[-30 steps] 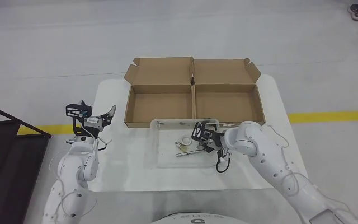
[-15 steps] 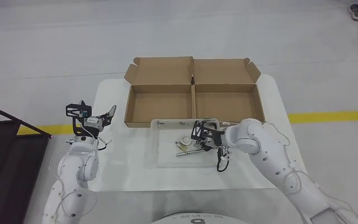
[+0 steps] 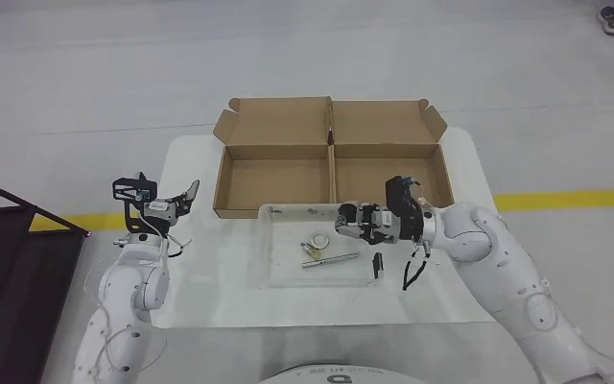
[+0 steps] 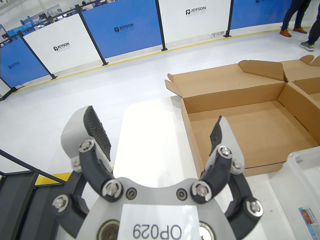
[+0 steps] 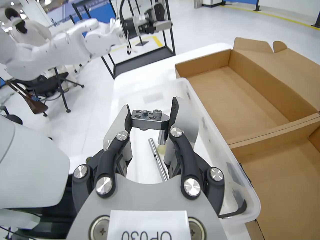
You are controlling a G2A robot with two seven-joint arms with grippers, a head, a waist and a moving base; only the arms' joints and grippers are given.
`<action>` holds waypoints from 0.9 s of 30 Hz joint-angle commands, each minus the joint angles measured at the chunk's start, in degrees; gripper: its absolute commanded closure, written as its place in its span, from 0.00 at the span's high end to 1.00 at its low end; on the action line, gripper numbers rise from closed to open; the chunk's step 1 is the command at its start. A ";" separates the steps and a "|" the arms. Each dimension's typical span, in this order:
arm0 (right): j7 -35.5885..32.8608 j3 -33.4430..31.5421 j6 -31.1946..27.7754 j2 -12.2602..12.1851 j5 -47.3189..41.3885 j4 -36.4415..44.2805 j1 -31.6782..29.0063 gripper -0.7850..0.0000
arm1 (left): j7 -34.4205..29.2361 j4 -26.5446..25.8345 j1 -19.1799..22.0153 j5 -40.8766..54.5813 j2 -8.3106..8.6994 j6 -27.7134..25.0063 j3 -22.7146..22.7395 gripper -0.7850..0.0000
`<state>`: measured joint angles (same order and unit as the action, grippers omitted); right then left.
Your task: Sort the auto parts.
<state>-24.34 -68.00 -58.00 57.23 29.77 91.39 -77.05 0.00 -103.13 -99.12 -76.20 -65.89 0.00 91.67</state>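
My right gripper (image 3: 343, 224) (image 5: 150, 118) is shut on a grey metal block (image 5: 147, 121) with holes and two screws, held above the clear plastic tray (image 3: 288, 274) near its far rim. Still in the tray lie a white ring (image 3: 314, 242), a thin metal rod (image 3: 332, 259) (image 5: 157, 157) and a small black part (image 3: 377, 265). Two open cardboard boxes (image 3: 271, 182) (image 3: 389, 180) stand side by side just behind the tray. My left gripper (image 3: 169, 203) (image 4: 157, 133) hangs open with nothing in it, over the table's left edge.
The cardboard boxes' lids (image 3: 331, 120) are folded back away from me. The tray's rim (image 5: 215, 136) lies close against the left box's front wall (image 5: 272, 128). A black rack (image 3: 19, 240) stands beside the table on the left. Bare table (image 3: 206, 278) lies left of the tray.
My right gripper has lifted out of the tray with the metal block, and its wrist has swung round to the right. The left arm has not moved.
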 commanded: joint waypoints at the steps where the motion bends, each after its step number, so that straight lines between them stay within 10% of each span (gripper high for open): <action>1: 1.07 0.03 0.00 -0.68 -0.18 0.16 -0.08 0.00 | 0.00 0.00 0.00 0.00 0.00 0.00 0.00 1.00; 11: 8.75 -1.68 0.85 -2.42 9.23 -1.50 -0.48 0.00 | 0.00 0.00 0.00 0.00 0.00 0.00 0.00 1.00; 27: 33.82 -4.44 47.49 -1.97 64.30 20.36 -20.15 0.00 | 0.00 0.00 0.00 0.00 0.00 0.00 0.00 1.00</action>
<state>8.99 -73.15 -14.30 55.16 89.66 110.05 -96.35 0.00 -103.13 -99.12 -76.20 -65.89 0.00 91.67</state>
